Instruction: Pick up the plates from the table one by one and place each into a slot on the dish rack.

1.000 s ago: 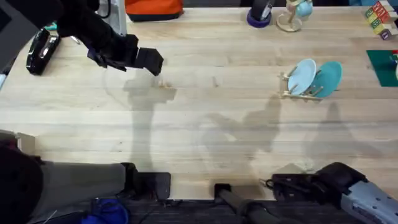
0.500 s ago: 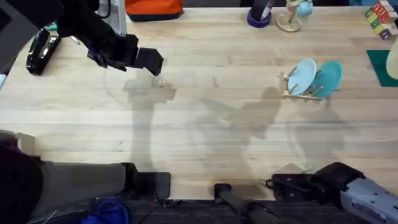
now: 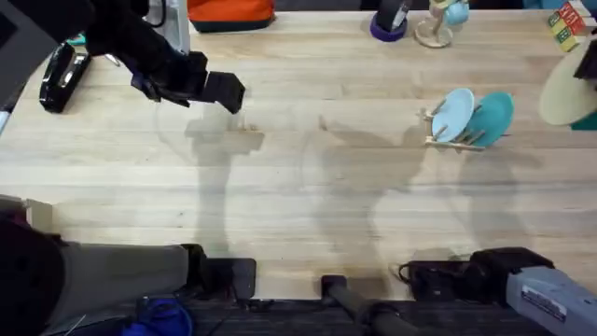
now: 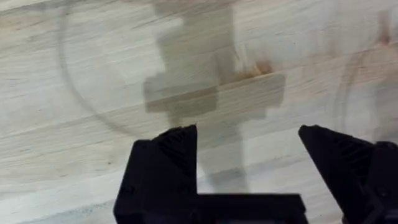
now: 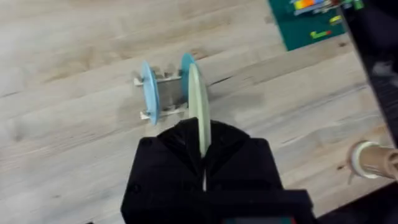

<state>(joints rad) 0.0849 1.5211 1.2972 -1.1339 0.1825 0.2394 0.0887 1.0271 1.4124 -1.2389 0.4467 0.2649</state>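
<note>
The cream-yellow plate (image 3: pixel 567 90) has now come into the overhead view right of the dish rack (image 3: pixel 448 138), pinched on edge by the right hand (image 5: pixel 200 155) above the counter (image 3: pixel 326 205). Light blue plate (image 3: pixel 453 114) and teal plate (image 3: pixel 494 116) stay slotted. The left hand (image 4: pixel 249 155) remains spread, far left of the rack.

A purple holder (image 3: pixel 388 22) stands beside a round wooden stand (image 3: pixel 435 34).
</note>
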